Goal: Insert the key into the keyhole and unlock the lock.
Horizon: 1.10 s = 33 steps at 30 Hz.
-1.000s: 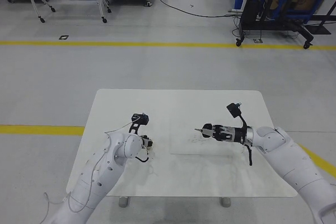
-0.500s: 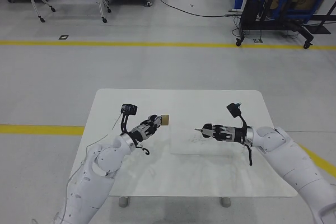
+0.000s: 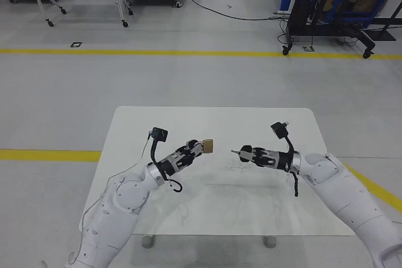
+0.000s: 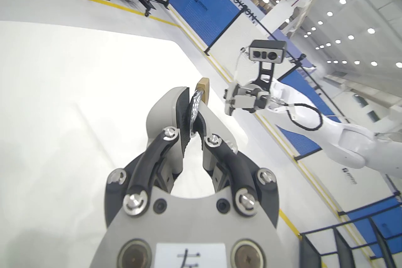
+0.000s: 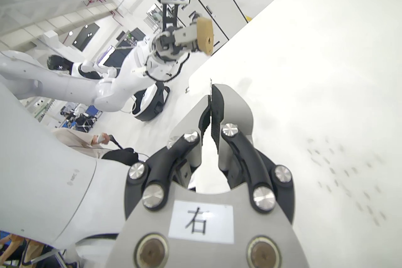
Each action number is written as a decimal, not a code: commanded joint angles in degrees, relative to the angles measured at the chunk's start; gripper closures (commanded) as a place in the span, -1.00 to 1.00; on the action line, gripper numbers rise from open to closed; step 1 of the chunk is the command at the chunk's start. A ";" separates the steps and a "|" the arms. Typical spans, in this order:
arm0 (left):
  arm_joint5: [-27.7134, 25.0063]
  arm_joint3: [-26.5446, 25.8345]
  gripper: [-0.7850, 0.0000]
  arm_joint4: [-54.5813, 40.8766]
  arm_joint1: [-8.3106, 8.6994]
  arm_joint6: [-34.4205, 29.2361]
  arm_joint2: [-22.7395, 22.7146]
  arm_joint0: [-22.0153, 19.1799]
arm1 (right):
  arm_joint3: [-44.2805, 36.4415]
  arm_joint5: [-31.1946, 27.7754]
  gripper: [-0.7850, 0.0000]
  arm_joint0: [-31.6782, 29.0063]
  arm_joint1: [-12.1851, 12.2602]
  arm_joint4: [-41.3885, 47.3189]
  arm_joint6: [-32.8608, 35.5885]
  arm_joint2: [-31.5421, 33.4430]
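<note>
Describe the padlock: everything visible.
The padlock is a small brass-coloured block with a silvery shackle. The left pincer clamps the shackle, so the body juts past its tips, held in the air over the table. Its end face, with a round spot, points toward the key in the right pincer, not touching it.

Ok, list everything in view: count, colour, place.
lock: one, brass, held above the table's middle
key: one, metal, tip pointing at the lock, apart from it
table: one, white, under both arms
floor lines: two, yellow, one beyond the table, one beside it
cart: one, dark, on the far floor
left gripper: one, grey and black, jaws shut on the lock
right gripper: one, grey and black, jaws shut on the key
</note>
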 commanded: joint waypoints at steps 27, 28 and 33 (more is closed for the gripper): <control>-8.97 25.98 1.00 -29.11 -3.78 -21.78 11.01 -15.46 | 12.91 -2.23 1.00 11.08 -10.67 0.24 -8.47 -9.82; -8.85 26.15 1.00 -29.04 -3.76 -21.67 10.97 -15.51 | 12.73 -2.23 1.00 11.00 -10.75 0.81 -7.83 -9.68; -6.86 26.56 1.00 -29.49 -3.73 -20.53 10.62 -15.48 | 12.00 -2.23 1.00 10.16 -10.77 2.18 -4.01 -8.43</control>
